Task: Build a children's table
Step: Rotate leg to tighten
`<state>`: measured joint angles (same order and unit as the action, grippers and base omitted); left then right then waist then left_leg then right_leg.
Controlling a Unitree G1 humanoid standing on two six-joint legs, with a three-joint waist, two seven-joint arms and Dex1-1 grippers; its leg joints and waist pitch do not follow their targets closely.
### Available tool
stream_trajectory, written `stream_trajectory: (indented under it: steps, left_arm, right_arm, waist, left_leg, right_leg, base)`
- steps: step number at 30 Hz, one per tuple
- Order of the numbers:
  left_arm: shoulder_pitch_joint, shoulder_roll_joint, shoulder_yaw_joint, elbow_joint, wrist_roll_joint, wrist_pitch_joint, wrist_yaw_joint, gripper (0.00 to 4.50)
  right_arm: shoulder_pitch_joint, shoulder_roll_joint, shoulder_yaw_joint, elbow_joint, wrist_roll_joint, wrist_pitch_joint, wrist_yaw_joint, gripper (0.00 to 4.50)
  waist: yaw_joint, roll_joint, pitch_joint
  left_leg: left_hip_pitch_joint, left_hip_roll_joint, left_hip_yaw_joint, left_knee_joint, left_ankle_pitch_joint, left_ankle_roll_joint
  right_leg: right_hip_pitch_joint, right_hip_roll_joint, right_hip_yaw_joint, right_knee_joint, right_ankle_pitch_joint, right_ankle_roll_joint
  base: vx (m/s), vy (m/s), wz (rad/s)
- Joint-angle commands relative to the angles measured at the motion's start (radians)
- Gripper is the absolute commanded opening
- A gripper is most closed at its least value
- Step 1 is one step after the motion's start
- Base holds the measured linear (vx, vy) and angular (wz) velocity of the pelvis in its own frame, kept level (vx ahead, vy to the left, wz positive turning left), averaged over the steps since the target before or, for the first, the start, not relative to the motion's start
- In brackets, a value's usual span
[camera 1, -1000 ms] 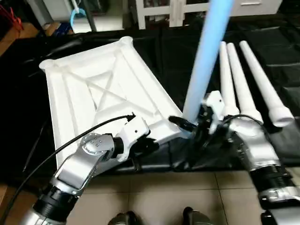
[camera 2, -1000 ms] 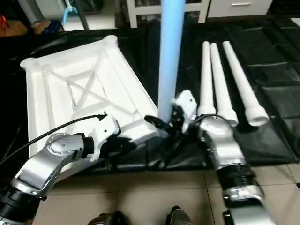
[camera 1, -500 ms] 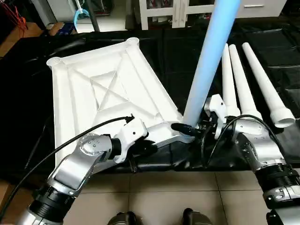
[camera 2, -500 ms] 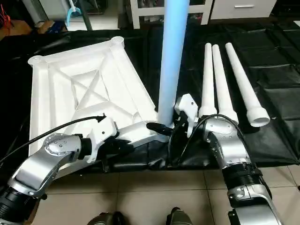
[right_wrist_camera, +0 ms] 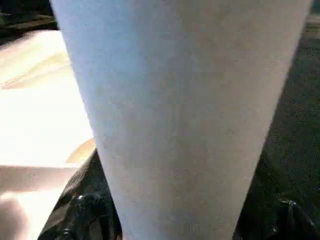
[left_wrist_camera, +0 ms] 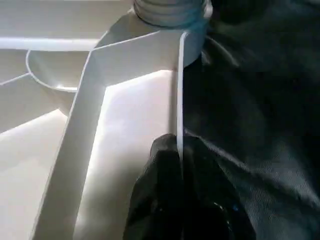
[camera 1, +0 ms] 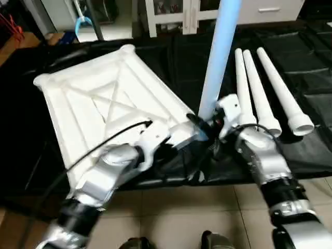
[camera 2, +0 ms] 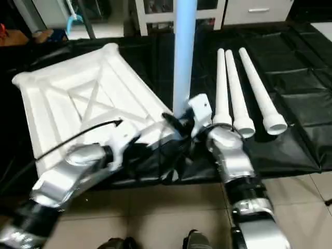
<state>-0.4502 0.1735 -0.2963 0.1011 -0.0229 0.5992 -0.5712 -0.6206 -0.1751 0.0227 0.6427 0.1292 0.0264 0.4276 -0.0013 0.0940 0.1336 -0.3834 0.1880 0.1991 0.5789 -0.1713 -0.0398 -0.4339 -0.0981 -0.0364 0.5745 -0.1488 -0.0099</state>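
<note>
I am looking at the tabletop lying upside down on a black sheet over a table, its X-ribbed underside facing up and its long sides running from near to far, tilted a little to the left. One leg is standing upright in the round socket at the near right corner, rising out of the top of the head views. In the left wrist view I am seeing that socket at the end of the tabletop's thin near edge wall.

My left gripper is sitting at that near edge, just left of the standing leg, and its two fingers are pinched shut on the thin wall, one on each side of it.

My right gripper is at the foot of the standing leg, close against the corner socket. In the right wrist view the leg is running straight up between its fingers, which are standing on either side of the tube; I cannot tell whether they are pressing on it or just bracketing it.

Three more legs are lying side by side on the sheet to the right of the tabletop, wide ends nearest me, well apart from my left gripper. Near me, the sheet is ending above a tiled floor.
</note>
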Motion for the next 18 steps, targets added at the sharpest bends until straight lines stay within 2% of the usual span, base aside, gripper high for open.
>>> stream_trajectory:
  steps: [1,2,3,5,6,7,8,9,10,12,13,14,15,17,18]
  left_arm:
    - [-0.013,-0.045,0.08,0.067,0.004,-0.027,0.154,0.0]
    - [-0.013,-0.045,0.08,0.067,0.004,-0.027,0.154,0.0]
    - [-0.04,-0.08,0.087,0.11,0.018,-0.062,0.212,0.0]
    - [-0.058,-0.099,0.089,0.136,0.023,-0.083,0.238,0.0]
    - [-0.058,-0.099,0.089,0.136,0.023,-0.083,0.238,0.0]
    - [-0.06,-0.103,0.091,0.14,0.023,-0.087,0.243,0.0]
    - [-0.064,-0.103,0.09,0.14,0.027,-0.085,0.237,0.0]
    - [-0.06,-0.093,0.086,0.13,0.027,-0.077,0.217,0.0]
    - [-0.06,-0.093,0.086,0.13,0.027,-0.077,0.217,0.0]
    - [-0.057,-0.087,0.083,0.123,0.029,-0.069,0.205,0.0]
    - [-0.054,-0.082,0.08,0.118,0.028,-0.067,0.197,0.0]
    - [-0.039,-0.056,0.069,0.096,0.026,-0.057,0.157,0.0]
    - [-0.02,-0.025,0.055,0.072,0.017,-0.055,0.106,0.0]
    - [0.002,0.015,0.036,0.049,0.005,-0.066,0.041,0.0]
    - [0.002,0.015,0.036,0.049,0.005,-0.066,0.041,0.0]
  right_arm:
    - [0.05,0.029,-0.006,0.112,-0.062,0.075,-0.147,2.33]
    - [0.05,0.029,-0.006,0.112,-0.062,0.075,-0.147,2.33]
    - [0.037,0.074,0.033,0.127,-0.124,0.027,-0.258,2.33]
    - [0.022,0.119,0.045,0.14,-0.119,-0.025,-0.266,2.33]
    - [0.022,0.119,0.045,0.14,-0.119,-0.025,-0.266,2.28]
    - [0.018,0.129,0.044,0.143,-0.111,-0.035,-0.259,2.28]
    - [0.012,0.147,0.038,0.139,-0.083,-0.068,-0.208,2.28]
    - [0.012,0.154,0.024,0.122,-0.049,-0.097,-0.156,2.28]
    - [0.012,0.154,0.024,0.122,-0.049,-0.097,-0.156,2.28]
    - [0.013,0.159,0.014,0.108,-0.027,-0.116,-0.128,2.28]
    - [0.015,0.157,0.011,0.101,-0.018,-0.116,-0.112,2.28]
    - [0.022,0.145,-0.006,0.068,0.025,-0.115,-0.038,2.75]
    - [0.03,0.124,-0.017,0.036,0.057,-0.108,0.033,2.75]
    - [0.035,0.094,-0.02,0.01,0.073,-0.113,0.096,2.8]
    - [0.035,0.094,-0.02,0.01,0.073,-0.113,0.096,2.98]
  waist:
    - [-0.008,-0.023,-0.053]
    - [-0.005,-0.023,-0.052]
    - [-0.006,-0.018,-0.048]
    - [-0.011,-0.021,-0.051]
    - [-0.012,-0.023,-0.053]
    - [-0.011,-0.018,-0.054]
    - [-0.013,-0.02,-0.053]
    - [-0.014,-0.017,-0.053]
    - [-0.018,-0.016,-0.051]
    - [-0.023,-0.02,-0.053]
    - [-0.023,-0.016,-0.053]
    - [-0.023,-0.019,-0.053]
    - [-0.02,-0.018,-0.055]
    - [-0.021,-0.021,-0.054]
    - [-0.023,-0.021,-0.055]
  left_leg:
    - [0.024,0.014,-0.018,-0.075,-0.382,0.015]
    - [0.032,0.011,-0.018,-0.074,-0.415,0.013]
    - [0.032,0.01,-0.022,-0.077,-0.439,0.013]
    - [0.026,0.006,-0.028,-0.084,-0.452,0.013]
    - [0.024,0.005,-0.031,-0.089,-0.451,0.024]
    - [0.029,0.008,-0.03,-0.092,-0.452,0.036]
    - [0.027,0.009,-0.029,-0.094,-0.453,0.043]
    - [0.02,0.012,-0.031,-0.098,-0.45,0.05]
    - [0.014,0.015,-0.034,-0.103,-0.457,0.051]
    - [0.016,0.016,-0.032,-0.103,-0.462,0.053]
    - [0.021,0.017,-0.03,-0.102,-0.461,0.054]
    - [0.019,0.018,-0.028,-0.103,-0.458,0.062]
    - [0.017,0.018,-0.026,-0.102,-0.441,0.069]
    - [0.005,0.019,-0.028,-0.102,-0.413,0.082]
    - [-0.001,0.018,-0.029,-0.102,-0.396,0.085]
  right_leg:
    - [0.029,-0.024,0.01,-0.097,-0.585,-0.118]
    - [0.019,-0.024,0.007,-0.107,-0.635,-0.092]
    - [0.019,-0.024,0.003,-0.11,-0.652,-0.072]
    - [0.027,-0.026,-0.008,-0.116,-0.666,-0.044]
    - [0.032,-0.026,-0.012,-0.117,-0.65,-0.033]
    - [0.028,-0.027,-0.01,-0.122,-0.625,-0.04]
    - [0.03,-0.028,-0.011,-0.123,-0.609,-0.046]
    - [0.036,-0.028,-0.011,-0.119,-0.57,-0.059]
    - [0.04,-0.029,-0.011,-0.114,-0.543,-0.07]
    - [0.04,-0.029,-0.01,-0.114,-0.52,-0.084]
    - [0.037,-0.03,-0.007,-0.114,-0.503,-0.102]
    - [0.039,-0.031,-0.005,-0.112,-0.485,-0.114]
    - [0.042,-0.034,-0.003,-0.11,-0.463,-0.125]
    - [0.051,-0.037,-0.001,-0.102,-0.436,-0.136]
    - [0.055,-0.038,-0.001,-0.099,-0.427,-0.139]
  base:
    - [0.0,0.0,0.0]
    - [0.0,0.0,0.0]
    - [0.0,0.0,0.0]
    - [0.0,0.0,0.0]
    - [0.0,0.0,0.0]
    - [0.0,0.0,0.0]
    - [0.0,0.0,0.0]
    - [0.0,0.0,0.0]
    - [0.0,0.0,0.0]
    - [0.0,0.0,0.0]
    - [0.0,0.0,0.0]
    - [0.0,0.0,0.0]
    - [0.0,0.0,0.0]
    - [0.0,0.0,0.0]
    - [0.0,0.0,0.0]
